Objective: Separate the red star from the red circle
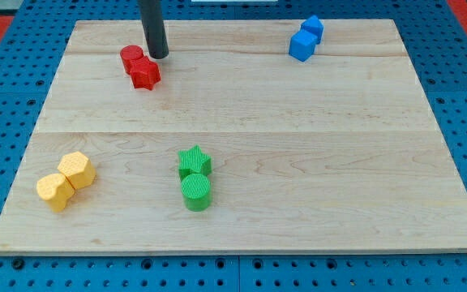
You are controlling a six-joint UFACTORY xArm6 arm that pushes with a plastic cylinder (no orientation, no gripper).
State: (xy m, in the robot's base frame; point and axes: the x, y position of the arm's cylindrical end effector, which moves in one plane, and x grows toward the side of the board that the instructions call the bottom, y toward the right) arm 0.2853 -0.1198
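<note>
The red circle [131, 57] and the red star [145, 73] sit touching each other at the view's top left of the wooden board [298, 122]. The star lies just below and to the right of the circle. My tip [159, 56] rests on the board right beside them, just right of the circle and just above the star, very close to both.
Two blue blocks [306, 39] touch each other at the view's top right. A green star [194, 161] and a green circle [196, 192] sit together at the bottom centre. Two yellow blocks [66, 181] sit together at the bottom left.
</note>
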